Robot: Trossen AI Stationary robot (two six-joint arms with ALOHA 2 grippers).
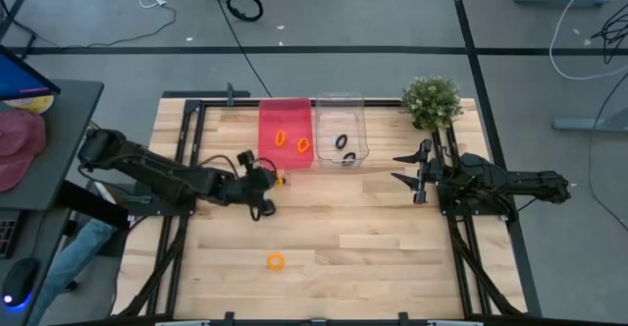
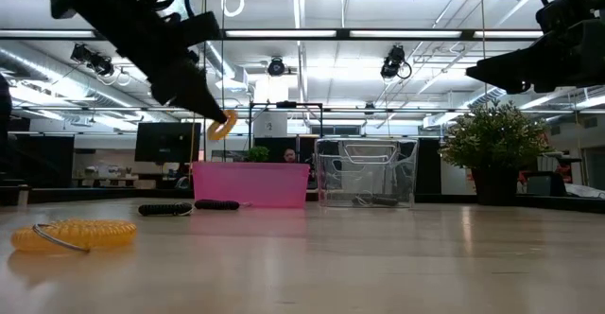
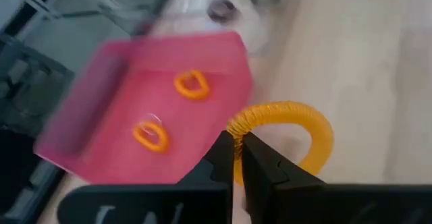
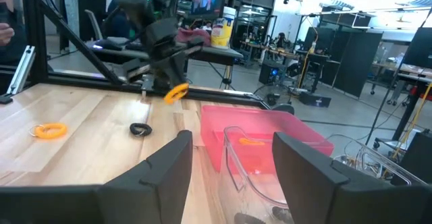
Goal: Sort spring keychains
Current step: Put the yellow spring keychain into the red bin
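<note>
Now the left gripper (image 3: 237, 158) pinches an orange spring keychain (image 3: 287, 131) in the air just in front of the pink bin (image 1: 285, 130).

Two orange keychains (image 1: 291, 139) lie inside the pink bin, and two black ones (image 1: 344, 148) lie in the clear bin (image 1: 340, 105) beside it. Another orange keychain (image 1: 276, 261) rests on the table (image 1: 392, 238), well apart from the pink bin. To the right of the clear bin, the right gripper (image 1: 407, 168) waits with fingers spread, empty.

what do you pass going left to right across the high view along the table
left gripper holding an orange keychain → pink bin → clear bin → right gripper, fingers open → potted plant
</note>
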